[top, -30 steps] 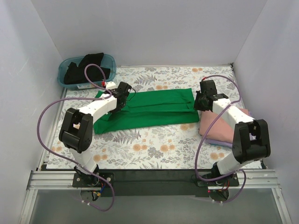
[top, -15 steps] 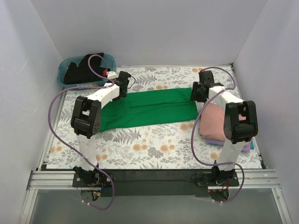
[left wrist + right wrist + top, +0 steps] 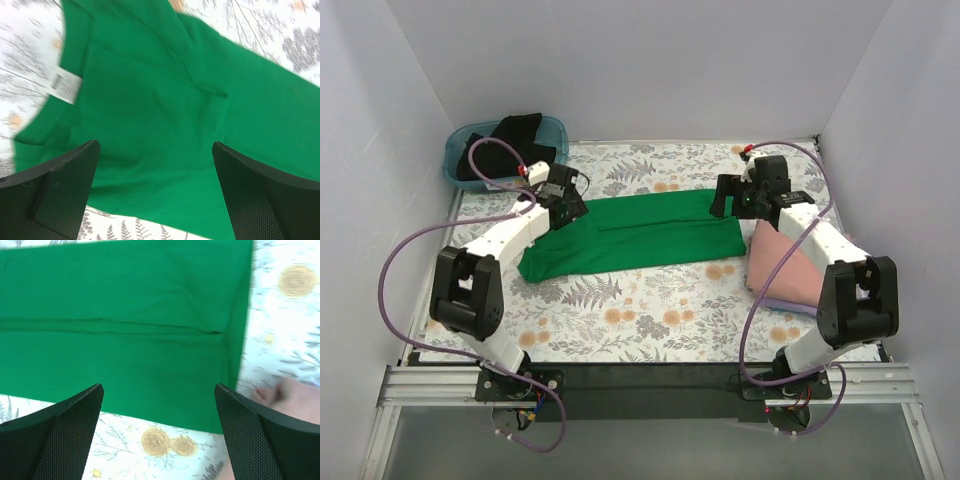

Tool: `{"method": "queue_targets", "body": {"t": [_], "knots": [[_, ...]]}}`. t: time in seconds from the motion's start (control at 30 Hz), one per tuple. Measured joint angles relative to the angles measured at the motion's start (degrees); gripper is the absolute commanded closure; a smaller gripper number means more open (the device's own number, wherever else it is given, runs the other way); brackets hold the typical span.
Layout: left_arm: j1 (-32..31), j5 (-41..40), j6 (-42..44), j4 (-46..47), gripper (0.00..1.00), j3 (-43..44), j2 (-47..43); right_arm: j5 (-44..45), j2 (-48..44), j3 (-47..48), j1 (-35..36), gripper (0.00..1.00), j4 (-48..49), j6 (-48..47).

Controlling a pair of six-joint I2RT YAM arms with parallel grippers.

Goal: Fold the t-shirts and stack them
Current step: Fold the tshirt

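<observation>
The green t-shirt (image 3: 640,232) lies flat on the floral table as a long folded strip. In the left wrist view the green t-shirt (image 3: 165,100) shows its collar and white label (image 3: 65,88). My left gripper (image 3: 567,207) hovers over its left end, open (image 3: 155,150) with nothing between the fingers. Above the shirt's right end my right gripper (image 3: 725,197) is open and empty too (image 3: 159,390). A fold seam crosses the green t-shirt (image 3: 125,315) in the right wrist view. A folded salmon pink t-shirt (image 3: 785,262) rests on a lavender one (image 3: 782,303) at the right. A black t-shirt (image 3: 505,140) sits in the tub.
The teal plastic tub (image 3: 552,128) stands at the back left corner. White walls close in the table on three sides. The edge of the pink shirt (image 3: 295,395) lies just right of the green shirt's end.
Both grippers went from shut to open and let go of the green shirt. It now lies flatter and narrower. The left gripper rose a little, and the right gripper shifted left over the shirt's end.
</observation>
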Motion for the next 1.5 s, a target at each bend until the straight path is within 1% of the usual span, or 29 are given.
{"method": "queue_targets", "body": {"t": [0.1, 0.2, 0.33, 0.4, 0.47, 0.53, 0.67, 0.8, 0.93, 1.1, 1.2, 1.3, 1.37, 1.43, 1.5], "knots": [[0.0, 4.7, -1.7, 4.6, 0.04, -7.8, -3.6, -1.6, 3.9, 1.3, 2.0, 0.02, 0.7, -1.7], [0.0, 6.4, -3.2, 7.5, 0.03, -11.8, -2.4, -2.3, 12.0, 6.8, 3.8, 0.02, 0.7, -3.5], [0.0, 5.2, -4.5, 9.3, 0.02, -12.0, 1.0, -1.2, 24.6, 18.5, 4.8, 0.02, 0.1, -5.7], [0.1, 4.8, -4.9, 10.0, 0.02, -11.1, 3.0, 0.0, 29.5, 22.6, 5.3, 0.02, 0.3, -6.8], [0.3, 4.8, -5.1, 10.7, 0.02, -10.3, 4.8, 1.5, 31.5, 23.1, 5.6, 0.02, -0.1, -7.2], [0.5, 4.6, -5.0, 10.9, 0.02, -8.8, 7.1, 2.6, 31.8, 21.6, 6.0, 0.02, -0.4, -7.3], [0.9, 5.0, -4.7, 11.0, 0.02, -5.3, 10.1, 3.9, 27.3, 14.6, 6.6, 0.02, 2.1, -5.1], [1.2, 7.0, -4.0, 12.2, 0.02, -2.0, 12.7, 5.9, 18.8, 2.7, 8.1, 0.02, 4.3, -1.8], [0.9, 10.4, -2.4, 14.6, 0.02, 2.4, 16.0, 9.2, 9.1, -9.4, 12.5, 0.02, 5.7, 2.2], [-1.9, 14.8, -0.3, 18.2, 0.02, 10.6, 22.6, 13.3, -5.2, -24.5, 22.9, 0.01, 7.6, 12.5], [-4.2, 18.4, 0.2, 19.5, 0.02, 17.6, 27.5, 14.9, -11.1, -30.2, 29.5, 0.02, 9.6, 18.3], [-5.5, 22.1, 0.0, 19.6, 0.02, 26.3, 33.2, 15.7, -13.8, -32.6, 36.7, 0.02, 11.3, 23.8], [-6.0, 23.6, -0.2, 18.9, 0.02, 32.3, 37.3, 15.8, -14.0, -32.8, 41.9, 0.02, 12.0, 26.8], [-6.3, 24.9, -0.4, 16.9, 0.02, 40.4, 41.9, 15.2, -13.8, -32.6, 46.8, 0.02, 12.4, 29.4], [-6.3, 25.9, -0.5, 15.5, 0.02, 48.7, 47.1, 14.4, -13.1, -31.9, 50.2, 0.02, 12.4, 31.0]]}}
